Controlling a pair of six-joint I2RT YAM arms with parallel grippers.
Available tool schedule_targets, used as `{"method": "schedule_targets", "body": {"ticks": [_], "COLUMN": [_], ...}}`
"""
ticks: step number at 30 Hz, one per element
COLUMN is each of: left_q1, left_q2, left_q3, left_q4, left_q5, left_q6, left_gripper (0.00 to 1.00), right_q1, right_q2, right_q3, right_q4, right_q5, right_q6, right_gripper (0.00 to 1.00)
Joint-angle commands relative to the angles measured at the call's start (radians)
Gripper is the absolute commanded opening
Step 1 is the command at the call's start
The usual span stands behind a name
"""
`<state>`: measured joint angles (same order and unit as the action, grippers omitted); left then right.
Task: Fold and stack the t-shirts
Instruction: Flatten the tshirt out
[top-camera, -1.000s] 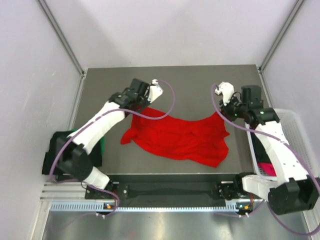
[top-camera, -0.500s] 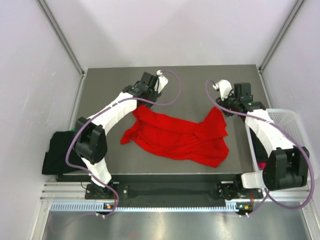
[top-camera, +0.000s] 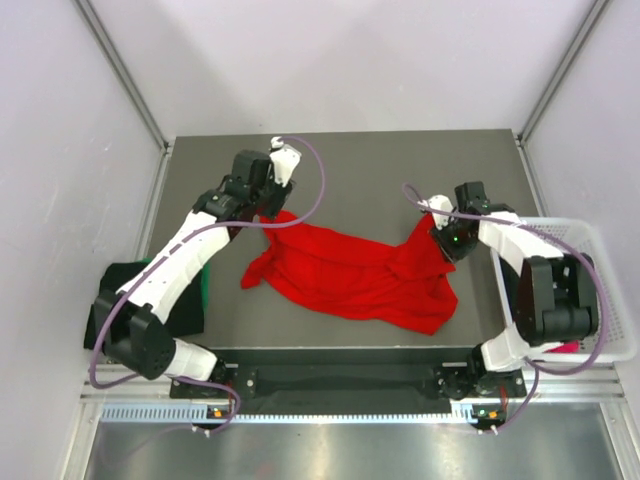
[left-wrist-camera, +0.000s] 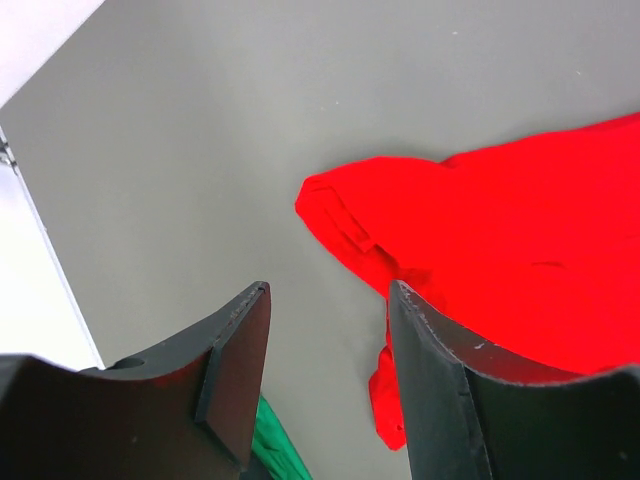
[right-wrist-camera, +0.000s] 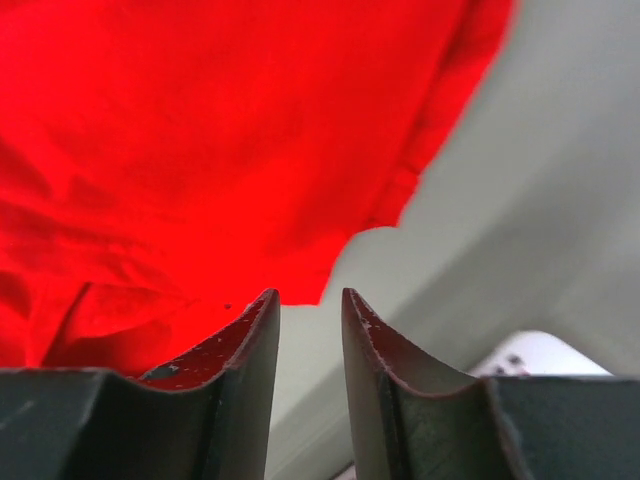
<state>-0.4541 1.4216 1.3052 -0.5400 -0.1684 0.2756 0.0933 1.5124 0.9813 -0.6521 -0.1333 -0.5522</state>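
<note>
**Both grippers empty at the red shirt's far corners**

Your left gripper (left-wrist-camera: 328, 292) has its jaws well apart with nothing between them. Under it you see bare grey table (top-camera: 380, 165), with the red shirt's (top-camera: 355, 275) far left corner just beside it. Your right gripper (right-wrist-camera: 311, 298) shows only a narrow gap between the jaws, and that gap is empty too. The shirt's raised far right corner fills most of its wrist view, and you cannot tell from there whether the tips touch the cloth.

The left arm runs from its base at the near left edge, forward and to the right, and ends at the shirt's far left corner. The right arm is folded tight. Its upper links stand next to the basket (top-camera: 600, 235) and its forearm points left toward the shirt.

The red shirt lies crumpled in the middle of the table. Its long axis runs left to right and dips toward the near right. A sleeve-like flap points left and the far right corner peaks toward the right gripper.

A black shirt (top-camera: 110, 300) and a green shirt (top-camera: 205, 290) sit at the table's left edge. A pink shirt (top-camera: 565, 347) shows in the white basket on the right. Plain white walls enclose the table on three sides.
</note>
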Motion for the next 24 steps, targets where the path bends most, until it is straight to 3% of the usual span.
{"method": "schedule_targets", "body": {"ticks": [1,9,24], "left_q1": [0.022,0.074,0.114], "left_q2": [-0.047,-0.081,-0.093], "left_q3": [-0.030,-0.053,-0.067], "left_q4": [0.055,0.067,0.071], "left_q5": [0.055,0.105,0.148], "left_q6": [-0.027,-0.056,-0.081], "left_gripper": [0.56,0.56,0.56], "right_q1": [-0.006,-0.007,-0.059], "right_q2": [0.049,0.118,0.172], "right_q3": [0.022,0.013,-0.010], "right_q4": [-0.001,0.011,0.005], "right_q5": [0.006,0.012,0.014], "right_q6": [0.017,0.017,0.001], "right_gripper": [0.33,0.38,0.39]}}
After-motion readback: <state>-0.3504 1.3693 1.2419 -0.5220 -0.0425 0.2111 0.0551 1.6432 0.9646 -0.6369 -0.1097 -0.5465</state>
